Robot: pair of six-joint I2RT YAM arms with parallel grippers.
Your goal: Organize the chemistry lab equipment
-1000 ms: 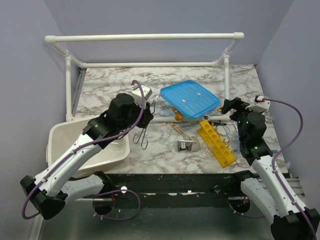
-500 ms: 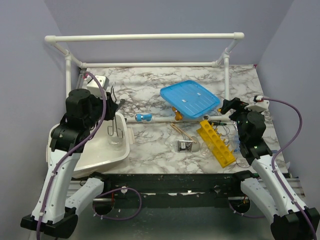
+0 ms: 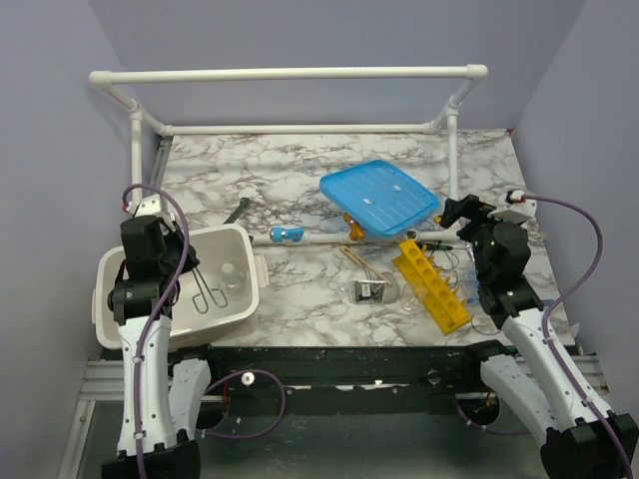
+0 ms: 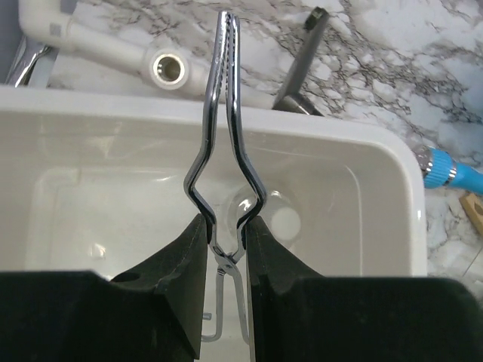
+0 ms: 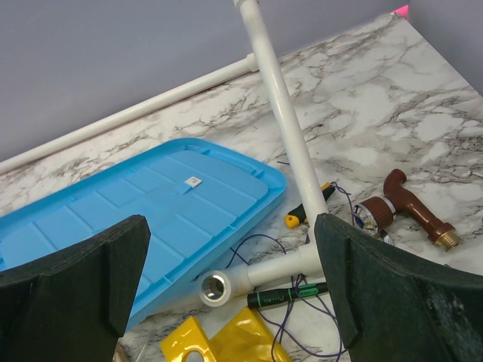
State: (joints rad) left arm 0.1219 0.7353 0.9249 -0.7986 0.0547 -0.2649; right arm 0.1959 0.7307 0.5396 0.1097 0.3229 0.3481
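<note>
While the left gripper (image 4: 226, 240) hangs over the white tub (image 4: 317, 130) at the near left of the table, its jaws stand only a little apart and pinch the metal scissor tongs (image 4: 227, 23) at the pivot. The tongs' closed tips point toward the far side, past the tub's rim, and their ring handles hang down between the fingers (image 4: 177, 279). A small clear glass beaker (image 4: 256, 213) lies on the tub's floor below them. The right gripper (image 5: 230, 249) has its jaws spread wide and grips nothing; it hovers apart from the table at the right, above a white pipe (image 5: 283, 128) and beside the blue lid (image 5: 136, 211). The yellow test-tube rack (image 3: 431, 284) lies on the marble near the right arm, with the thin wooden sticks (image 3: 359, 259) and a clear glass flask (image 3: 384, 289) just left of it. A dark pen (image 5: 283, 298) by the pipe bears green printing that is too small to read, and a small pale label (image 5: 192, 181) on the lid is equally illegible.
</note>
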